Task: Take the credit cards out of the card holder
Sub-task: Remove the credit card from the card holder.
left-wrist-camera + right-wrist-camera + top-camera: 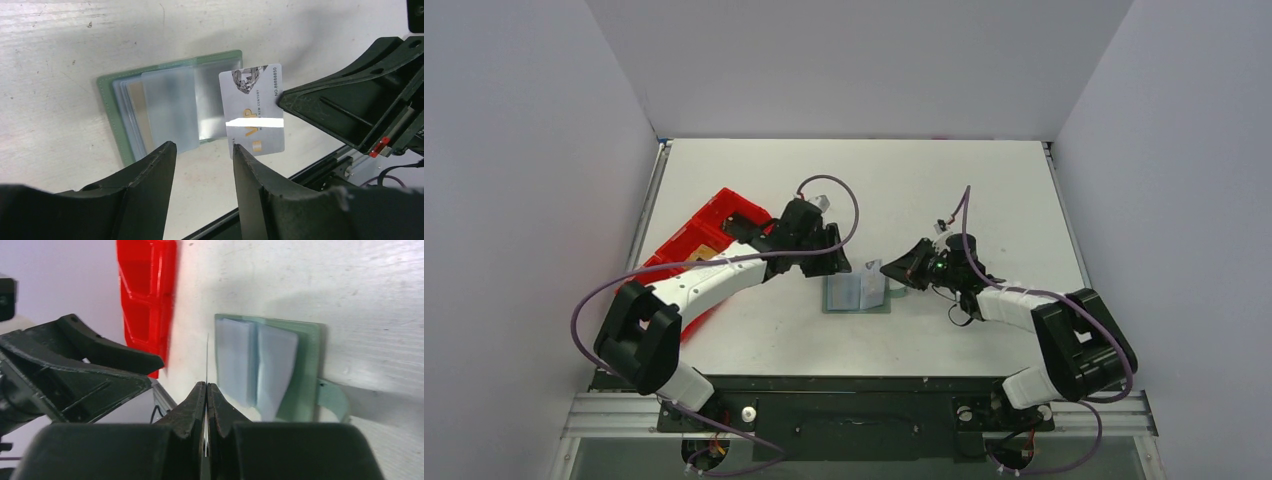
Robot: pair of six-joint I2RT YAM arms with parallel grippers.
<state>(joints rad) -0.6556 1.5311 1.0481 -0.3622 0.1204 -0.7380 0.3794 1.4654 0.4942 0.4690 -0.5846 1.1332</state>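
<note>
One card stands pinched edge-on between the fingers of the right gripper; the left gripper gapes empty, holder just beyond its fingertips.

Left pincer jaws parted; right pincer pinched shut, seemingly rolled onto its side

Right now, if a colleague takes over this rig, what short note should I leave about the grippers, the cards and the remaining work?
The right gripper is shut on a silver-white card, held on edge in the air beside the card holder.
The left gripper is open and empty, close to that card.
The card holder lies open on the table, its clear sleeves fanned.
Done: one card is out.
Left: a tan card shows inside a sleeve. Whether there are more cards, I cannot tell.
</note>
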